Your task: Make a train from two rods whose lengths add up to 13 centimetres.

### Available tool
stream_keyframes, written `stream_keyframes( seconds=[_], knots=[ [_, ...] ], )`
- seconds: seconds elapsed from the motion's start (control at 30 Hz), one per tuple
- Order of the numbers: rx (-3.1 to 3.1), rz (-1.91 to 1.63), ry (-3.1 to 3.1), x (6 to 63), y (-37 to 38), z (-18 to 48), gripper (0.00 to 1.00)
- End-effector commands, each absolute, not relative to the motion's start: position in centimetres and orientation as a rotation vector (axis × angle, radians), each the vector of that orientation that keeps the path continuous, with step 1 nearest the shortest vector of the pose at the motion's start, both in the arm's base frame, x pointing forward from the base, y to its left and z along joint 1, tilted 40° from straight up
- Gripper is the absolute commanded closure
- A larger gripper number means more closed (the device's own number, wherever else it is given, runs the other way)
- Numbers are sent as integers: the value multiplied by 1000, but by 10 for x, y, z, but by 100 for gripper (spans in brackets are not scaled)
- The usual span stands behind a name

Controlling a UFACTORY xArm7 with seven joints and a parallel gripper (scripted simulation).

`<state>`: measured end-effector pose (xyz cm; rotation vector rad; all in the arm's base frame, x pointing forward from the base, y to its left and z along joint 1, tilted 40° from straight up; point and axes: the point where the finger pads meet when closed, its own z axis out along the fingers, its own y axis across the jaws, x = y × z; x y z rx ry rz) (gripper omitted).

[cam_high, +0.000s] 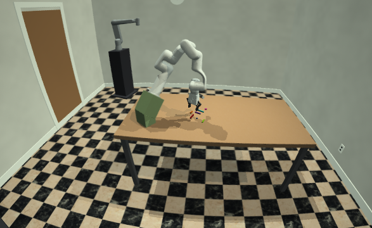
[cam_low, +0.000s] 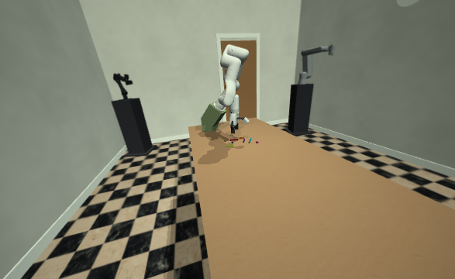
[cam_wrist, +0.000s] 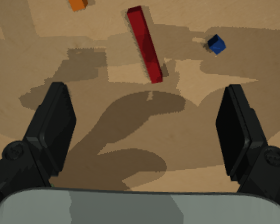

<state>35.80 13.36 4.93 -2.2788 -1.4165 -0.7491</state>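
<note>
From where I'm standing, the biggest thing is the wooden surface (cam_high: 252, 120) (cam_low: 308, 194), with the white arm (cam_high: 190, 49) (cam_low: 232, 74) bent above it from a green block (cam_high: 149, 104) (cam_low: 212, 117). Its jaws (cam_high: 194, 104) (cam_low: 234, 128) are spread fully wide, gripping nothing, above the table. The rods lie scattered below, in no finished train: turquoise (cam_high: 200, 111) (cam_low: 249, 140) near purple (cam_high: 198, 113) (cam_low: 244, 140); red (cam_high: 191, 116) (cam_low: 233, 139) (cam_wrist: 145, 45), lying slantwise beyond the fingertips in the wrist view; lime (cam_high: 203, 121) (cam_low: 229, 146), well apart from red; orange (cam_high: 191, 112) (cam_low: 242, 138) (cam_wrist: 78, 4); stubby magenta (cam_high: 205, 109) (cam_low: 256, 142); and the tiny blue (cam_high: 196, 118) (cam_low: 232, 142) (cam_wrist: 217, 44) beside red.
</note>
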Motion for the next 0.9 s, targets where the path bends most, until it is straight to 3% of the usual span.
stream_keyframes(
  seconds=[0.0, 0.47, 0.5, 0.87],
  knots=[
    [-2189, -874, -1590, 355, 130, 43, 0],
    [-2106, -908, -1741, 352, 127, 39, 0],
    [-2106, -908, -1741, 352, 127, 39, 76],
    [-2106, -908, -1741, 352, 127, 39, 76]
  ],
)
